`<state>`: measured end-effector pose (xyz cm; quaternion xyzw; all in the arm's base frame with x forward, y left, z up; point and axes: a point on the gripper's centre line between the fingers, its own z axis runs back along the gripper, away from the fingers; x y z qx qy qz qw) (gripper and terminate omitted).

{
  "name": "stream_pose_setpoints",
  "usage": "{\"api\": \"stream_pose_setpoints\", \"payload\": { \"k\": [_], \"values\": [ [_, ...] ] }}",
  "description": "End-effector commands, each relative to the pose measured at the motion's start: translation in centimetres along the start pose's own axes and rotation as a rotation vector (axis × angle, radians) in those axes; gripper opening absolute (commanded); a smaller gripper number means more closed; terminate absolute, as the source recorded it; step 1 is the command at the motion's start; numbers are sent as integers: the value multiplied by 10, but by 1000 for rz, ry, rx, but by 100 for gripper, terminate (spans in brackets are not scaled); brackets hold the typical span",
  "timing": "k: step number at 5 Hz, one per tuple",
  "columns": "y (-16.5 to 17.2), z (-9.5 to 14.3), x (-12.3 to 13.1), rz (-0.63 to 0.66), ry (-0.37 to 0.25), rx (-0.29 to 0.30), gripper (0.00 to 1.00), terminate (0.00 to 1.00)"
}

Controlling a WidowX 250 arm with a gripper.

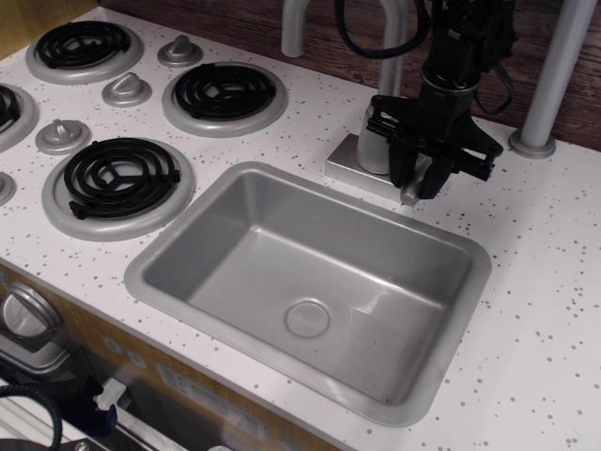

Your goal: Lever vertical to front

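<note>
The lever [410, 194] is a small silver-grey paddle on the right side of the tap's body [376, 139]. It tilts forward toward the sink, and only its lower tip shows. My black gripper [417, 180] comes down from above, right of the tap body. Its two fingers [438, 175] sit tight on either side of the lever, closed on it. The lever's stub and upper part are hidden behind the gripper.
The grey sink basin [150, 268] lies just in front of the tap's base plate [347, 165]. The curved spout pipe [295, 26] rises at the back. A grey post [554, 75] stands to the right. Stove burners [117, 177] and cone knobs [63, 134] are at the left.
</note>
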<state>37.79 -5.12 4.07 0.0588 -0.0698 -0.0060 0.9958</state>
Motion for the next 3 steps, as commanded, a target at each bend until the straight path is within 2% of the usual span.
{"api": "stream_pose_setpoints", "payload": {
  "k": [1,2,3],
  "values": [
    [7,38,-3,52,-41,60,100,0],
    [7,48,-13,86,-28,91,100,0],
    [7,56,-19,98,-30,110,100,100]
  ]
}}
